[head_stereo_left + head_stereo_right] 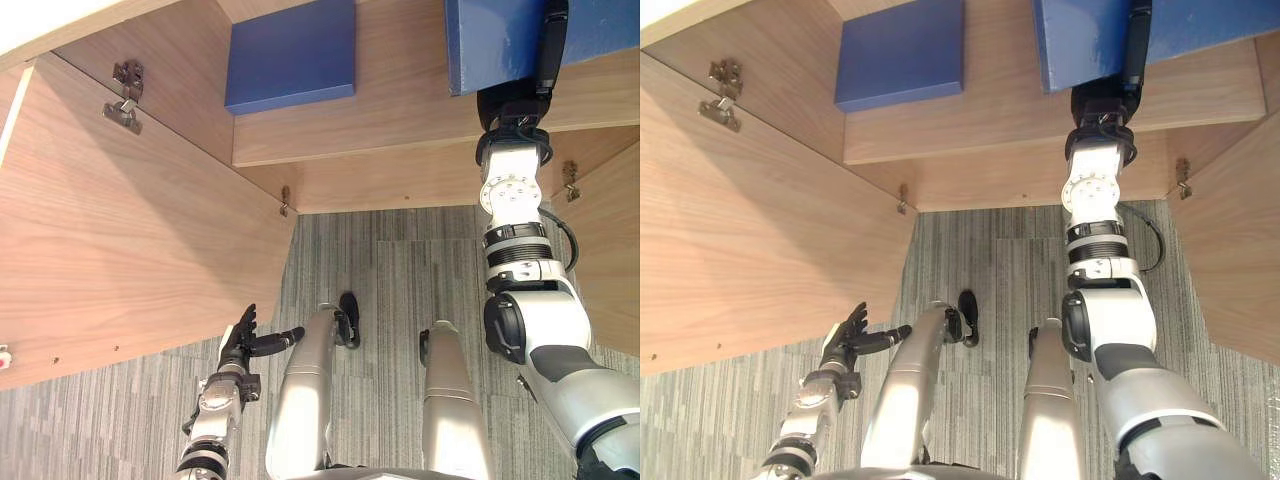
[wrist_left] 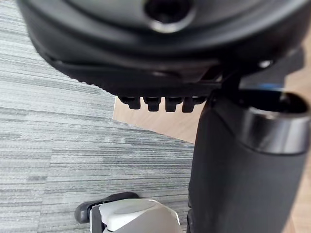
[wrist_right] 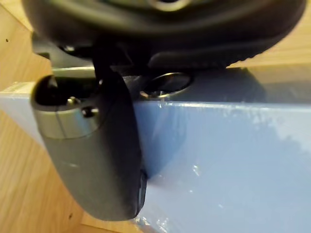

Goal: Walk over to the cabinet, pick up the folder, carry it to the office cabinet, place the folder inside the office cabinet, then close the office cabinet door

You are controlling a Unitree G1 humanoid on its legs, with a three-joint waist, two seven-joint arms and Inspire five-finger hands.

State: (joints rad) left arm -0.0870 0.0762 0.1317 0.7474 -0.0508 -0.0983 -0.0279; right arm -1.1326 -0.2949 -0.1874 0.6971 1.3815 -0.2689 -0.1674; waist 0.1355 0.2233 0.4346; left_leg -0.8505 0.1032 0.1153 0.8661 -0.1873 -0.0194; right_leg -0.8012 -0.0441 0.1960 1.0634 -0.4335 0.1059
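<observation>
Left hand [image 1: 240,340] low, near, fingers spread, idle beside open left door [image 1: 130,250]. Right hand [image 1: 515,105] pinches folder [image 1: 490,40] at near edge, thumb flat on cover, above cabinet shelf [image 1: 400,110]. Folder looks light, stiff, glossy, likely slippery; firm edge pinch suits. Second folder [image 1: 292,55] lies on shelf, left.

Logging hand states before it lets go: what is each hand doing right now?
Left hand: open, holding nothing, low by the cabinet door.
Right hand: shut on the blue folder, at the cabinet shelf.
</observation>
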